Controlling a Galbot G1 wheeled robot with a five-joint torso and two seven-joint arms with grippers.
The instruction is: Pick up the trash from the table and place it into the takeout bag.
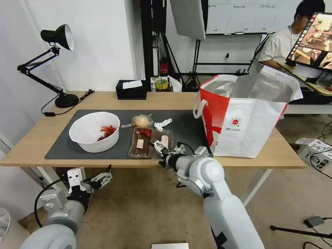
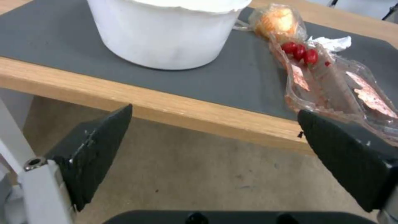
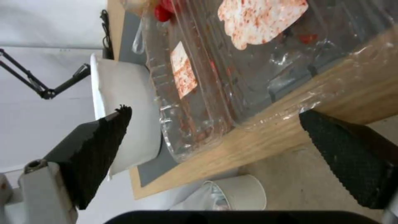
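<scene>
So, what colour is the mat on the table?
Dark grey, plain, with no pattern. The mat shows best in the head view.

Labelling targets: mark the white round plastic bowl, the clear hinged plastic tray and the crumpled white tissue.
white round plastic bowl [image 1: 90, 142]: head view, front wall.
clear hinged plastic tray [image 1: 140, 151]: head view, left half.
crumpled white tissue [image 1: 162, 124]: head view, middle.

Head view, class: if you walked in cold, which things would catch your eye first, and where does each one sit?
The tall takeout bag stands open at the table's right end, foil lining showing. On the grey mat, the white bowl holds red shells, left of the clear food tray. The right gripper, open, reaches over the front edge at that tray; the left gripper hangs open in front of the table, above tabletop height.
</scene>
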